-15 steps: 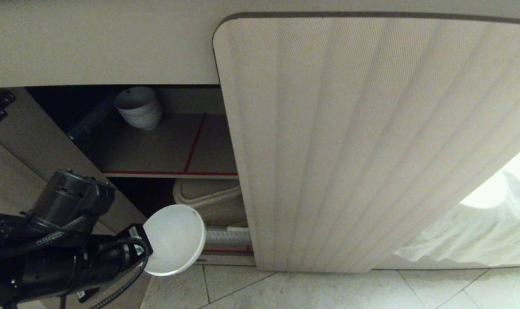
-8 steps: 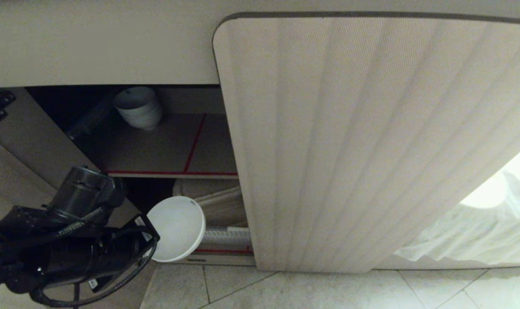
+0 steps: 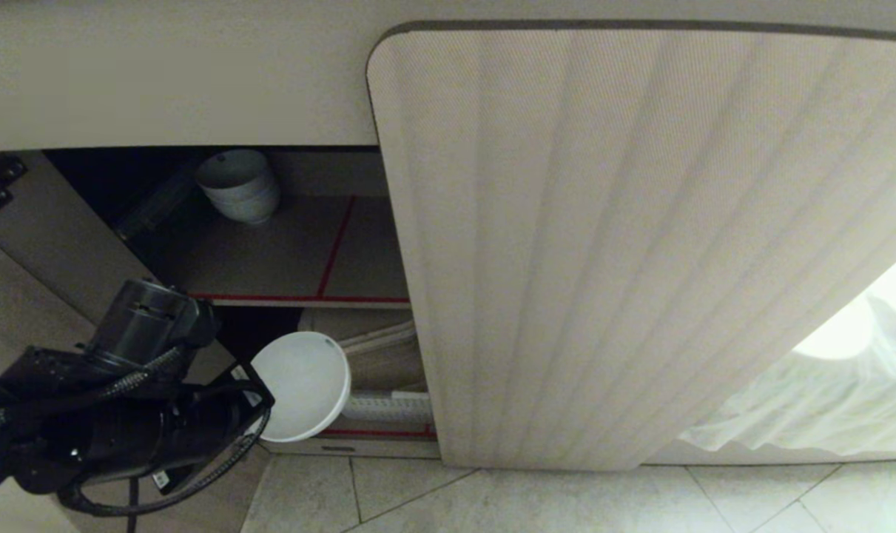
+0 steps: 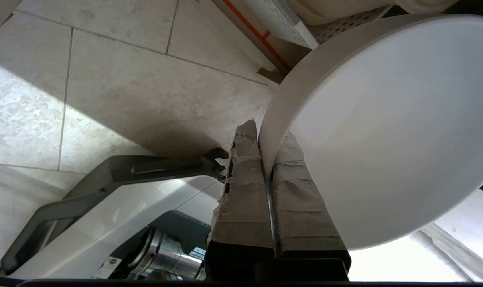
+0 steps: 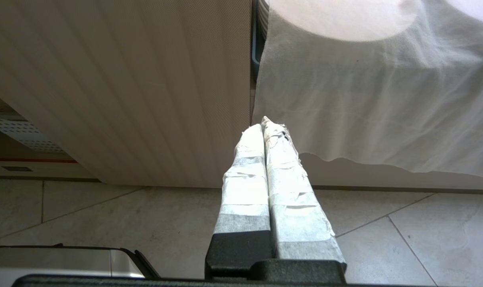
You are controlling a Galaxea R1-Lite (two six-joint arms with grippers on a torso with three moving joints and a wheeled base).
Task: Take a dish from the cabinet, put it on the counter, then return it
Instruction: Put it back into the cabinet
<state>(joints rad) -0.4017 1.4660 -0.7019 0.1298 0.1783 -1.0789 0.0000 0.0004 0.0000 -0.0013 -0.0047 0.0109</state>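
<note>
The cabinet (image 3: 300, 252) stands open on the left, its closed fluted door (image 3: 603, 244) bounding the gap on the right; a stack of white bowls (image 3: 239, 185) sits deep on the red-edged upper shelf (image 3: 292, 298), with pale containers (image 3: 374, 348) filling the lower space. The left gripper (image 4: 265, 139) is clamped on the rim of the dish (image 3: 303, 385), held on edge before the lower opening, above the tiled floor (image 3: 566, 503). The right gripper (image 5: 265, 127) (fingers together) hangs by a white cloth (image 5: 365, 99).
</note>
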